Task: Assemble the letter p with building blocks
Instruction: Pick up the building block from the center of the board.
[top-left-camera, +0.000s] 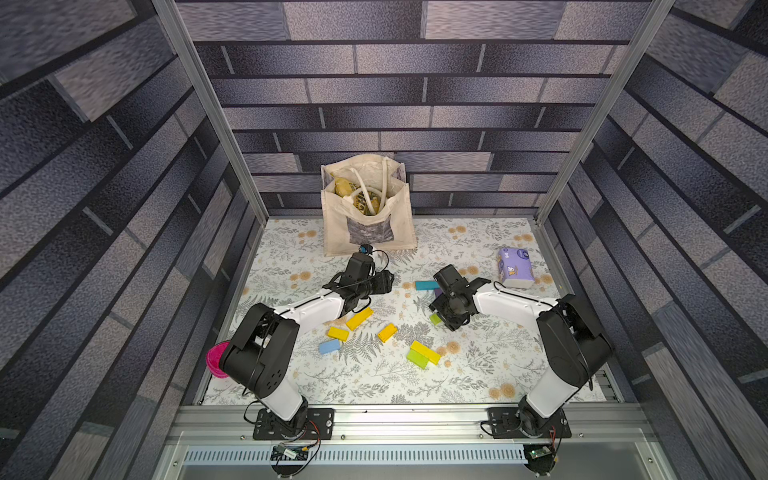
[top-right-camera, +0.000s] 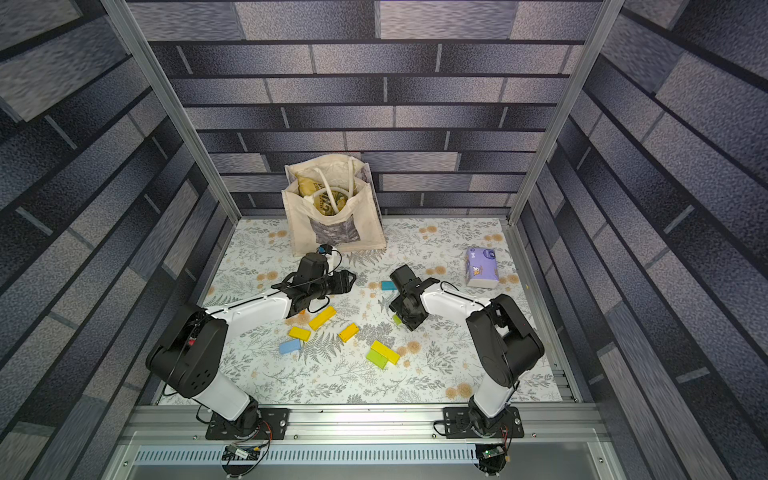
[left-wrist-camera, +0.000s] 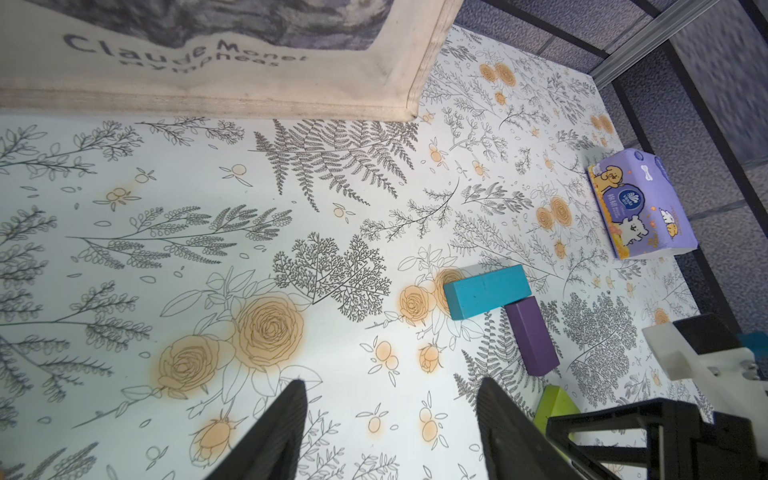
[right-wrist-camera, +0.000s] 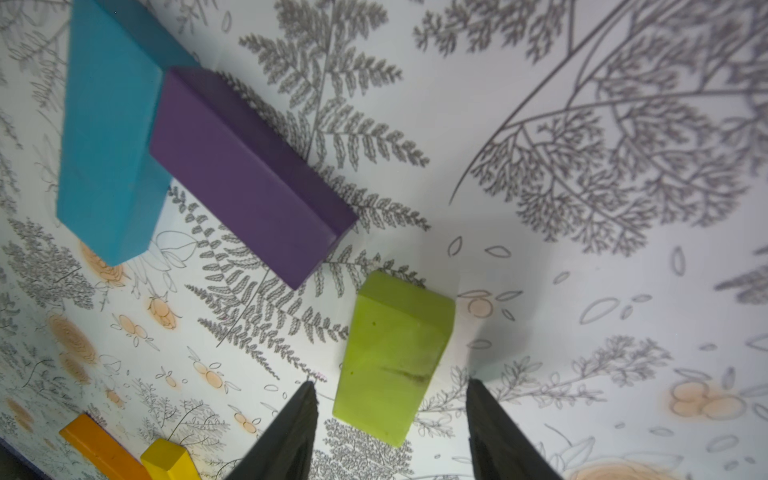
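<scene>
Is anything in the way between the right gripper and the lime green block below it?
Nothing visible. The lime green block lies between the open jaws of the right gripper, touching neither; the purple block sits just beyond, apart.

Both arms, same build: left arm (top-left-camera: 307, 309), right arm (top-left-camera: 511, 305).
- Links: smooth white shells, with small dark screw dots along the upper edge.
- Joints and shoulder housings (top-left-camera: 259, 353): matte black, boxy with rounded corners. The left one has round holes in its side face.
- base plates (top-left-camera: 293, 424): flat, black, with silver screws near the corners.
- Thin black cables (top-left-camera: 357, 284) loop past the wrists. Red and black wires (top-left-camera: 316, 436) trail from the bases.
- blue connector (top-left-camera: 365, 249) at the left wrist.
- left hand (left-wrist-camera: 390, 382), right hand (right-wrist-camera: 390, 382): black tapering fingers (left-wrist-camera: 286, 432) with finely ribbed faces.
</scene>
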